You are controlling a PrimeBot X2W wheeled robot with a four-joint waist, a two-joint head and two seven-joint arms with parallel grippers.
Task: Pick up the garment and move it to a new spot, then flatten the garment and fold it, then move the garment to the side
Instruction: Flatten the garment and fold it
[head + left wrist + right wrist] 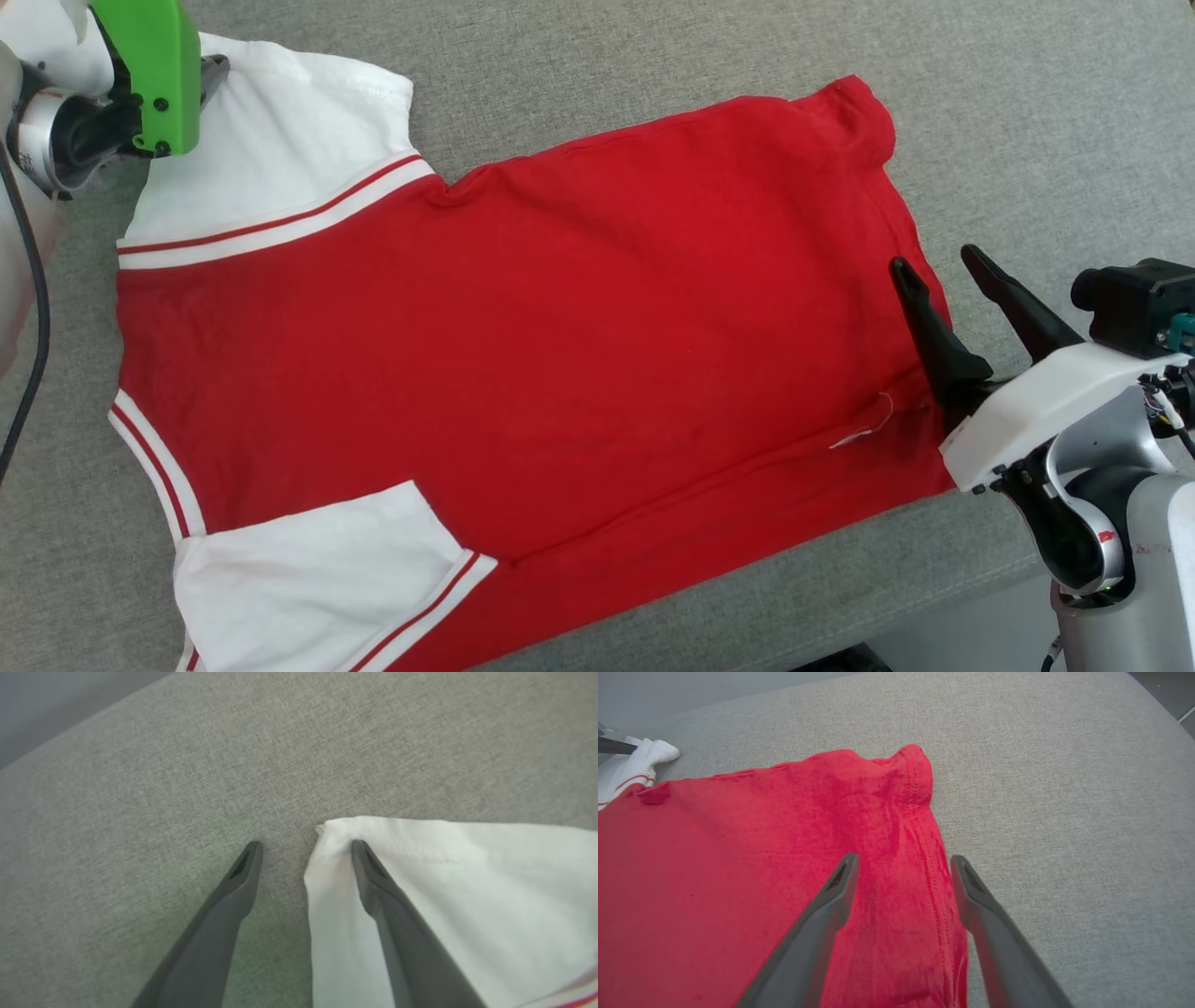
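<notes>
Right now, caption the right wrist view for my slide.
Open right end effector above the hem of the garment.

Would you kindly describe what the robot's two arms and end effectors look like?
The left end effector has two long, dark grey, tapering fingers on a bright green housing, with a silver wrist ring and a black cable alongside. The right end effector has matching fingers on a white housing, with a black camera module and a silver-and-black wrist joint.

We've got our right gripper spread wide, one finger over the red garment, the other just past its stitched hem, above the grey cloth surface.
</notes>
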